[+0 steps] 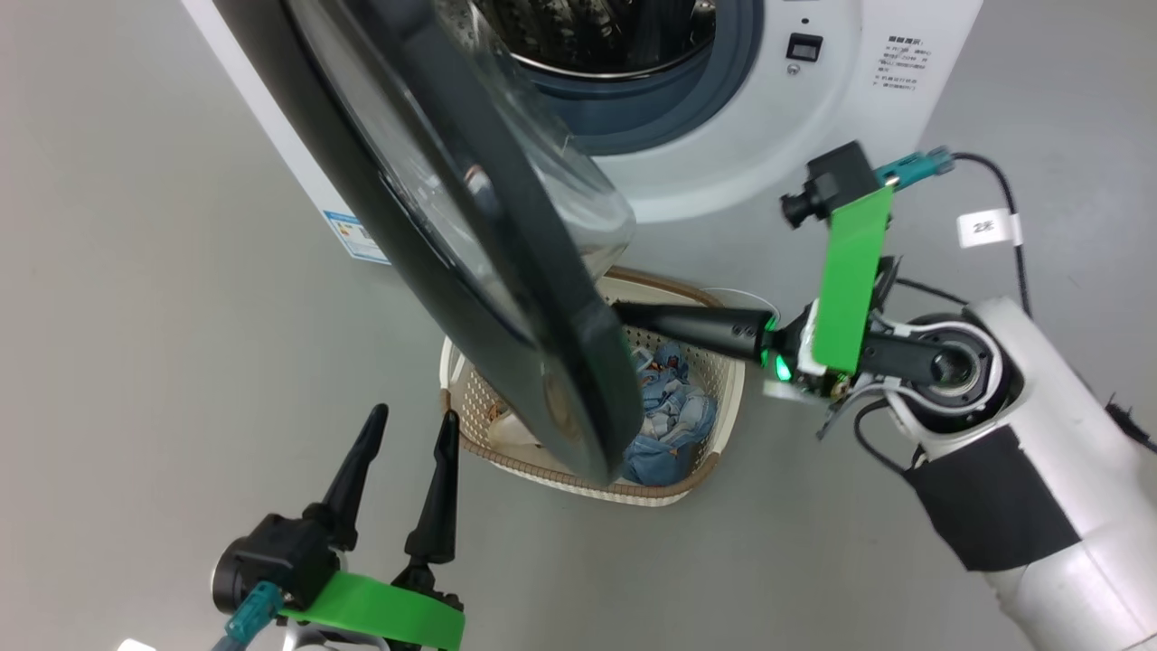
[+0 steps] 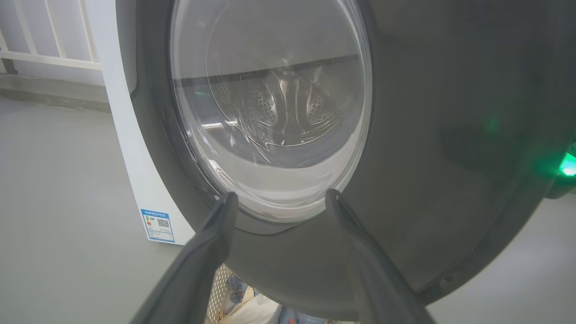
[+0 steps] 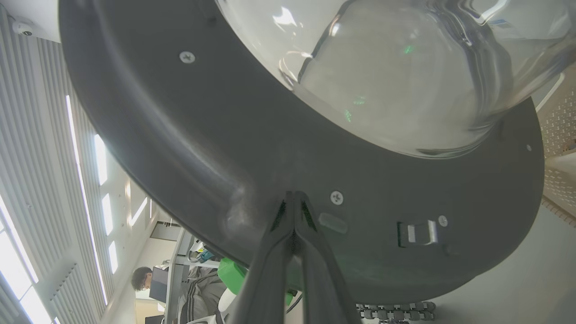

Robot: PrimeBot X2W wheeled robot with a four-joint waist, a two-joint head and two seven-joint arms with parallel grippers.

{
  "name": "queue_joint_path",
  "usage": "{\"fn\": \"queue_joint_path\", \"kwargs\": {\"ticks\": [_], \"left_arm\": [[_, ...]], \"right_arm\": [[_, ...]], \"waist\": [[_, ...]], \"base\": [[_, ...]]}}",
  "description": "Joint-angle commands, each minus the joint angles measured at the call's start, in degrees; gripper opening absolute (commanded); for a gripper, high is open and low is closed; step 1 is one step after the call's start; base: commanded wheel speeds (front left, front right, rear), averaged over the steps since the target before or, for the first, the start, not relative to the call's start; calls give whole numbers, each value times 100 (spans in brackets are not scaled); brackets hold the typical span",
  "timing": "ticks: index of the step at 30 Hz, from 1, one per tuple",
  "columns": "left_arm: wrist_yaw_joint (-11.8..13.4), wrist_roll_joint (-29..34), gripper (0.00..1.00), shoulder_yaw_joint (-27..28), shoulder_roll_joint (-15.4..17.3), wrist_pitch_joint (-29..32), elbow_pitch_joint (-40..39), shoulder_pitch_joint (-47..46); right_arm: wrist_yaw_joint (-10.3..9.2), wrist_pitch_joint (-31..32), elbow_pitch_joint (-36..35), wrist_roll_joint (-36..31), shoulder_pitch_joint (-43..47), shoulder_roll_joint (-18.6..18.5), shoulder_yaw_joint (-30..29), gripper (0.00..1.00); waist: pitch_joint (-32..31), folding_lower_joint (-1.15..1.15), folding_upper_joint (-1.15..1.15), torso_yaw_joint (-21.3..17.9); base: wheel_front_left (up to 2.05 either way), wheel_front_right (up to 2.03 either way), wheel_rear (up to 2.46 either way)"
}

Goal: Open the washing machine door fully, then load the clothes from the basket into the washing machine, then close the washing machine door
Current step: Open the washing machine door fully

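Head view, looking down: the washing machine door point(image 1: 506, 298) stands partly open, swung roughly halfway out from the washing machine point(image 1: 723, 154), w/ the steel drum point(image 1: 597, 32) exposed behind it.

The right gripper point(image 3: 293, 194) is closed tight w/ nothing between its fingers. Its tips press on the door's dark inner rim, just beside a screw (a push, not a grasp).

The left gripper point(image 1: 413, 416) is spread wide and empty on the door's outer side. Its fingers point at the glossy rim from close by; whether they touch it I can't tell.

Just below the right gripper's fingers sits the basket point(image 1: 729, 398), partly under the door's lower edge. The clothes point(image 1: 673, 425) are bunched inside it, approx. between the two grippers.

Progress, as a judgement:
- **Step one:** under way but not finished, since the door isn't fully open yet.
- **Loading:** hasn't begun. Every garment in sight lies in the basket, and the drum looks empty, though only part of it shows.
- **Closing the door:** comes last.
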Motion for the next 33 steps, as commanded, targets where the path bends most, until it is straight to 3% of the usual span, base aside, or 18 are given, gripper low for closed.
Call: {"fn": "queue_joint_path", "kwargs": {"ticks": [1, 9, 18, 20, 21, 22, 23, 24, 33], "left_arm": [[7, 50, 100, 201, 69, -37, -110, 29], [8, 78, 100, 223, 69, -37, -89, 103], [8, 144, 100, 282, 69, -37, -56, 231], [5, 155, 100, 294, 69, -37, -37, 261], [2, 157, 100, 300, 69, -37, -27, 270], [-1, 164, 100, 306, 69, -37, -14, 280], [-3, 173, 100, 317, 69, -37, -3, 290], [-6, 185, 100, 332, 69, -37, 6, 299], [-37, 300, 100, 587, 69, -37, 34, 449]], "right_arm": [[33, 78, -232, -52, 122, 187, 104, 0], [33, 9, -388, -64, 389, 365, 177, 0], [33, -627, -482, -341, 630, 294, 11, 2], [33, -806, -482, -426, 722, 226, 28, 22], [33, -899, -474, -451, 777, 196, 35, 41], [33, -976, -470, -469, 832, 163, 51, 47], [33, -1064, -470, -500, 883, 120, 70, 79], [33, -1169, -455, -525, 940, 84, 81, 100], [33, -1959, -449, -655, 1444, -293, 308, 100]], "waist": [[-47, 0, 0, 20], [-227, 0, 0, 51], [-481, 0, 0, -78], [-556, 0, 0, -130], [-597, 0, 0, -156], [-636, 0, 0, -185], [-673, 0, 0, -217], [-709, 0, 0, -251], [-965, 0, 0, -600]], "base": [[0, 0, 0], [0, 0, 0], [0, 0, 0], [0, 0, 0], [0, 0, 0], [0, 0, 0], [0, 0, 0], [0, 0, 0], [0, 0, 0]]}}
